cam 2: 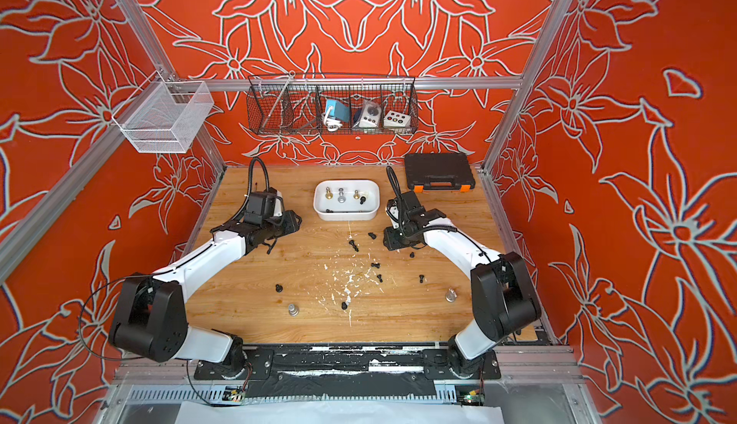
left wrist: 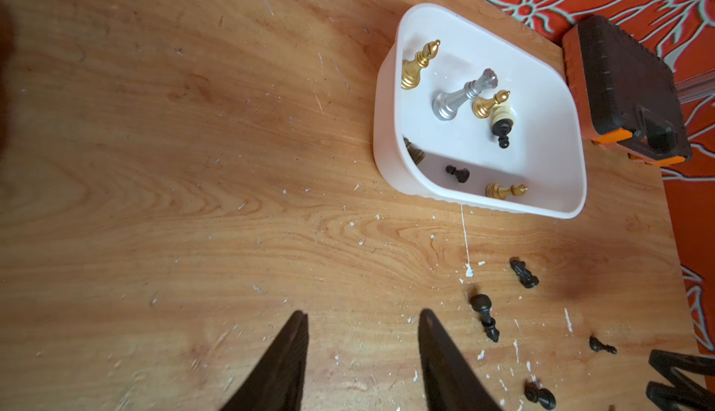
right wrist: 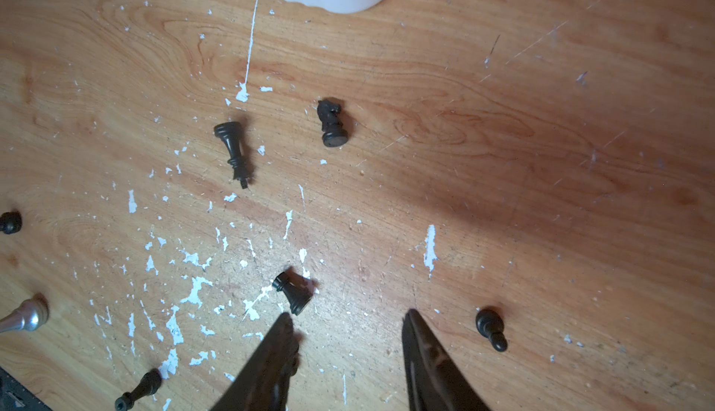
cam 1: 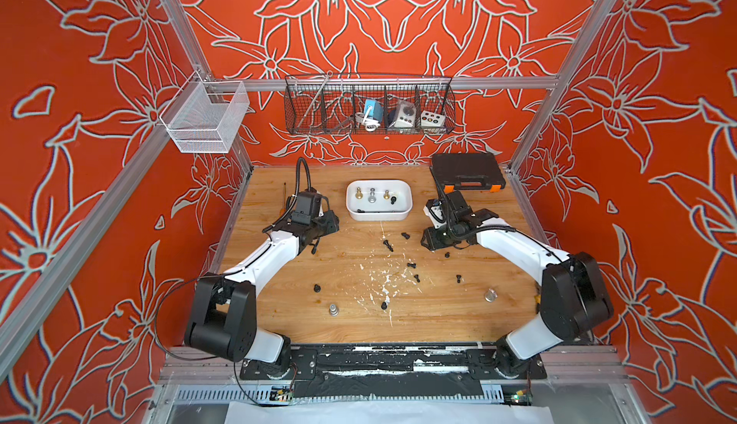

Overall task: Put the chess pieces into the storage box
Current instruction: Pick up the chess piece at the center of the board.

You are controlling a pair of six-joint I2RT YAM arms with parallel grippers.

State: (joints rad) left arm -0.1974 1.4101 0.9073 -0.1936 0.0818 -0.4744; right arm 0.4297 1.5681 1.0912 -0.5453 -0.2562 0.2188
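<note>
The white storage box (cam 1: 379,214) stands at the back middle of the wooden table. It holds gold (left wrist: 416,66), silver (left wrist: 460,95), cream (left wrist: 503,113) and small black (left wrist: 458,174) chess pieces. Several black chess pieces (cam 1: 387,245) lie scattered in front of it, and silver ones (cam 1: 333,309) (cam 1: 491,295) stand nearer the front. My left gripper (left wrist: 361,314) hovers left of the box, open and empty. My right gripper (right wrist: 346,314) is open over bare wood to the box's right. A fallen black piece (right wrist: 292,297) lies by one fingertip and a black pawn (right wrist: 490,328) beside the other finger.
A black case with orange latches (cam 1: 466,172) sits at the back right corner. A black wire basket (cam 1: 369,106) and a white mesh basket (cam 1: 205,116) hang on the frame. A thin screwdriver (cam 1: 284,194) lies behind the left arm. White flecks mark the tabletop.
</note>
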